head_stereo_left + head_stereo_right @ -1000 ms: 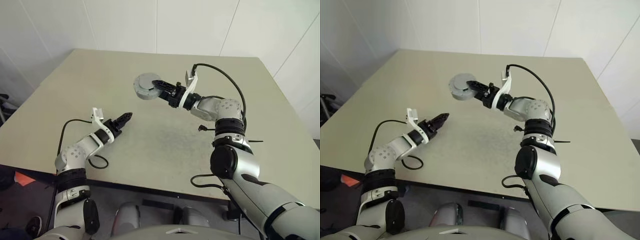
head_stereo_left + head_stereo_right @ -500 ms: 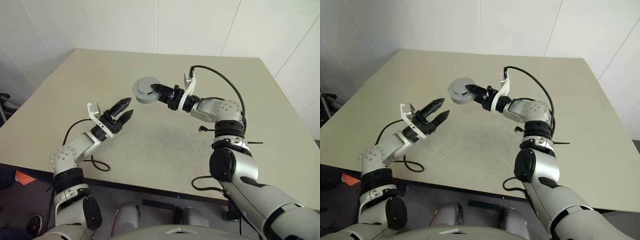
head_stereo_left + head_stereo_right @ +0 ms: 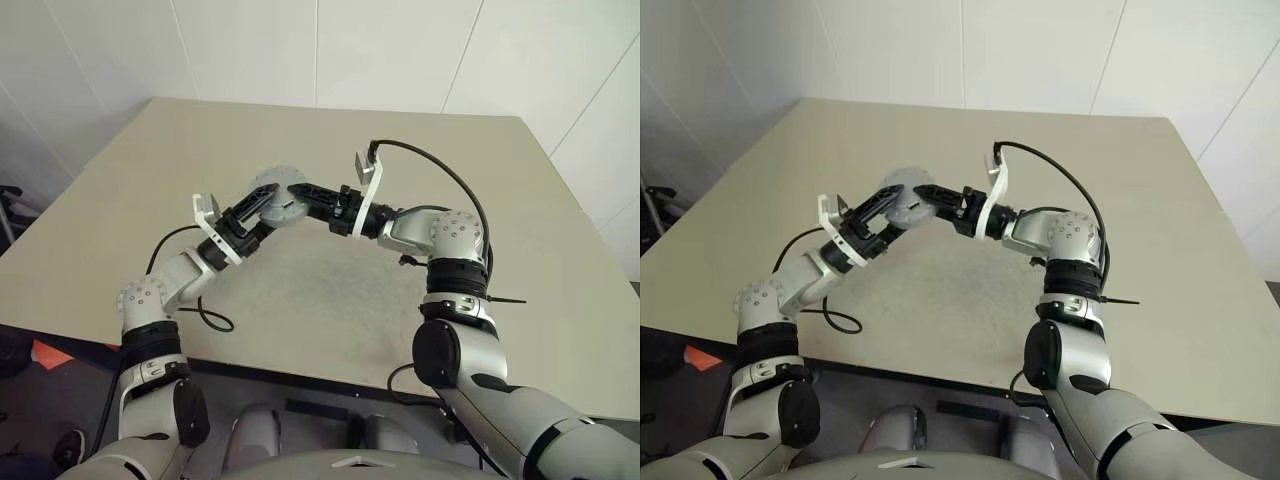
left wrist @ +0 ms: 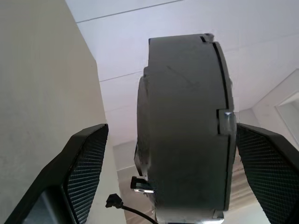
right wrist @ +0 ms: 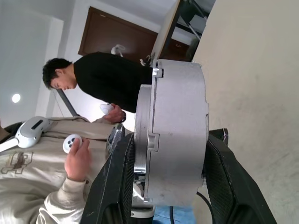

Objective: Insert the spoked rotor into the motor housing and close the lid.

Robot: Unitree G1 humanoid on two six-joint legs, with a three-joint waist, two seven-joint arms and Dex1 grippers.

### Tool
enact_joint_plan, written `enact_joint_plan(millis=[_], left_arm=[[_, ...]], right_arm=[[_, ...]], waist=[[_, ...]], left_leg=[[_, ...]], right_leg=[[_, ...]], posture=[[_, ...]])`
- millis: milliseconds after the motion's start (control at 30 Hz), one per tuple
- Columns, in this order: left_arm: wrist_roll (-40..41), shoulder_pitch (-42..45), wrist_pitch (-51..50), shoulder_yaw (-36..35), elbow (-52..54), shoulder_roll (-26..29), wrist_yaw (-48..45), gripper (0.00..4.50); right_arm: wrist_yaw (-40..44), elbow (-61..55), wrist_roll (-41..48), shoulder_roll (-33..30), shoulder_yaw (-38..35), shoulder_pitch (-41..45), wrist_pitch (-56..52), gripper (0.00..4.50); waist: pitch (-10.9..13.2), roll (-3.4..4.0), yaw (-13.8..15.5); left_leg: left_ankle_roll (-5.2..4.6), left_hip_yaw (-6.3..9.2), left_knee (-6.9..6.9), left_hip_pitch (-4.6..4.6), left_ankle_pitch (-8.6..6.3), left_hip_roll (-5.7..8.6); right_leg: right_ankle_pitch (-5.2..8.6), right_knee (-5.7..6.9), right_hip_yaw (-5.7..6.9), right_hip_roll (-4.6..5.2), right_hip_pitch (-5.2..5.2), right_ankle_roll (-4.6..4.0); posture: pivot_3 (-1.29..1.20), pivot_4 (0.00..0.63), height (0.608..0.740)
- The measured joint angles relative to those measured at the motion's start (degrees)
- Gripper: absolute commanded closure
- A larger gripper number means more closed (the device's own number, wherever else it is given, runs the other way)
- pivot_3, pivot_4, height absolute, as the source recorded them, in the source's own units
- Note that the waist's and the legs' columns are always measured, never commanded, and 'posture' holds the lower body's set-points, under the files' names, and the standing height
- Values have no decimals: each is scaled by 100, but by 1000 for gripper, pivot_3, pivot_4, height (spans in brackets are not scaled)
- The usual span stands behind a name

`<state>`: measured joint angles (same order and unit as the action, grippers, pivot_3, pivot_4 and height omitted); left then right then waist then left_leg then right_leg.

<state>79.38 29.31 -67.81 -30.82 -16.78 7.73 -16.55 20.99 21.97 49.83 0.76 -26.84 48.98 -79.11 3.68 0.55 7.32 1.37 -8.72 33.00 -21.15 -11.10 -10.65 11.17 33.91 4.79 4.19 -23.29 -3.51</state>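
No brand, label or lettering can be read on anything here. On the left, the left gripper (image 3: 262,205) reaches up over the beige table (image 3: 330,290) with its two black fingers spread wide; in the left wrist view one mesh-faced finger (image 4: 86,163) stands on each side of the motor housing (image 4: 184,126) without touching it, so this claw holds nothing. The housing hangs in the air above the table's middle (seen edge-on as a short grey drum with its lid (image 5: 142,140) shut flat against it, a thin seam and a small notch showing along the rim). Its windings, hub and the spoked rotor are hidden inside or cannot be made out. To the right, the right gripper (image 3: 298,192) clamps the housing across its two flat faces, a finger (image 5: 114,186) pressed against each face in the right wrist view. Behind the housing in that view, two people are partly cut off; one hand (image 5: 77,158) grips a white controller (image 5: 72,140) and a second white controller (image 5: 32,127) shows beside it
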Motion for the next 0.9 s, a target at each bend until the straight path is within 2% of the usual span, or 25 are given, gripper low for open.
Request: enact_joint_plan(millis=[233,367,500,533,833,900], left_arm=[[-9,125,109,86,-103,3,-77,25],[-50,130,175,134,-105,25,-113,858],[-104,103,239,155,-196,44,-178,2266],[-90,101,239,152,-206,45,-200,2378],[-119,100,311,158,-313,58,-199,2378],[-147,101,346,175,-319,57,-199,2377]], right_arm=[[0,-28,0,3,131,-87,10,2471],[-1,-24,-1,-28,135,-87,76,2471],[24,113,10,-26,118,-38,170,2471],[43,167,30,-24,111,-37,201,2471],[46,411,37,-29,152,-3,367,2471],[57,450,35,-33,163,-3,415,1741]], waist=[[0,0,-4],[0,0,-4],[-1,-2,-9],[-1,-2,-6],[-1,-2,-7],[-1,-2,-6]], left_leg=[[1,3,2,0,1,1],[1,3,5,1,1,2],[2,3,7,3,1,1],[2,3,9,2,1,2],[6,6,28,9,4,2],[9,6,31,12,6,3]], right_leg=[[-2,3,-1,0,1,2],[-2,7,-2,0,1,3],[-2,13,-2,0,1,3],[-2,15,-3,0,1,3],[-1,47,-8,1,1,1],[1,56,-9,2,0,1]], posture=[[0,0,740],[0,0,740],[0,0,740],[0,0,740],[0,0,740],[0,0,740]])
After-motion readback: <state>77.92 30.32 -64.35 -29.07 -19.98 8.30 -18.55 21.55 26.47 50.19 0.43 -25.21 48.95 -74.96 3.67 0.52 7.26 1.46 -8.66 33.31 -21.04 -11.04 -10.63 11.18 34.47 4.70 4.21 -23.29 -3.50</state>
